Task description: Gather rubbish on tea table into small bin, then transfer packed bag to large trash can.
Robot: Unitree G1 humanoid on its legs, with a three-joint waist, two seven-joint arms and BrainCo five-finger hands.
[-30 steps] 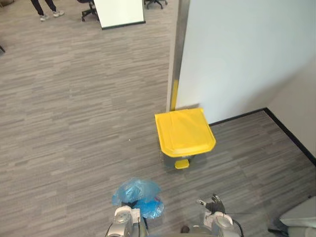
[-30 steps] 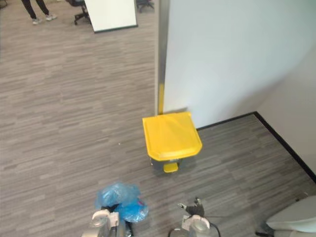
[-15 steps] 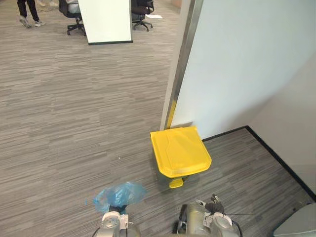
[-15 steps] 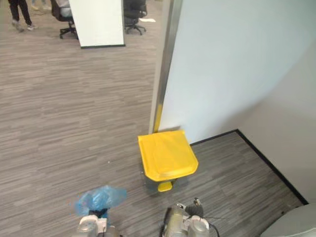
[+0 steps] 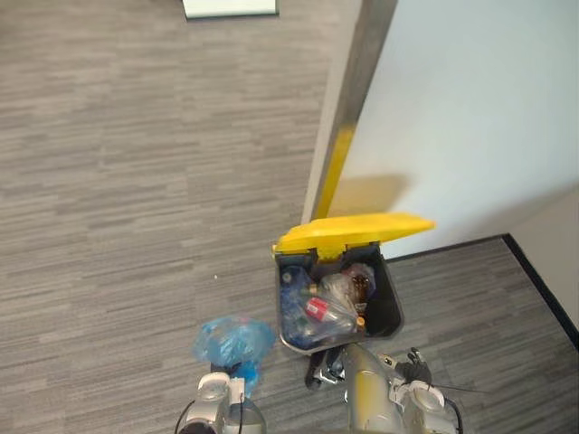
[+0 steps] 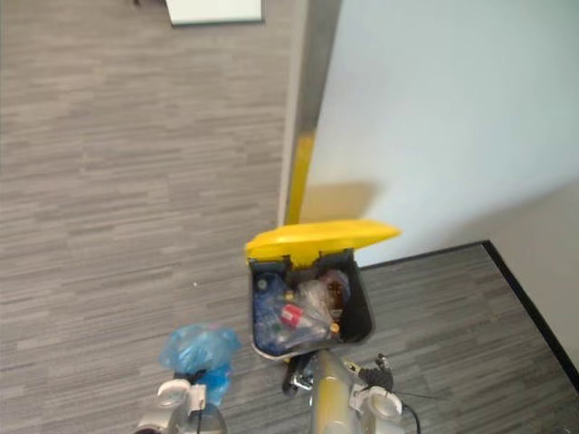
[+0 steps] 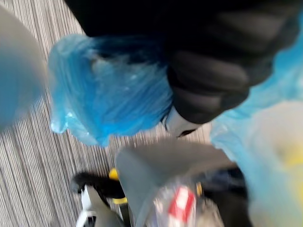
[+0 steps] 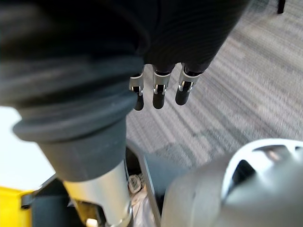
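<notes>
Final transfer pending: packed bag (image 5: pixel 233 340), blue, hangs from the closed left hand (image 7: pixel 203 90) just beside the large trash can (image 5: pixel 391 303), whose yellow lid (image 5: pixel 353 231) stands raised over rubbish; right hand (image 8: pixel 159 91) empty, fingers straight.

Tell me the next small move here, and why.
Probably swing the left hand with the crumpled blue plastic bag to the robot's right, over the dark grey bin. Its yellow lid stands raised, the inside lies open with rubbish in it, and the bag hangs beside the bin over the floor.
</notes>
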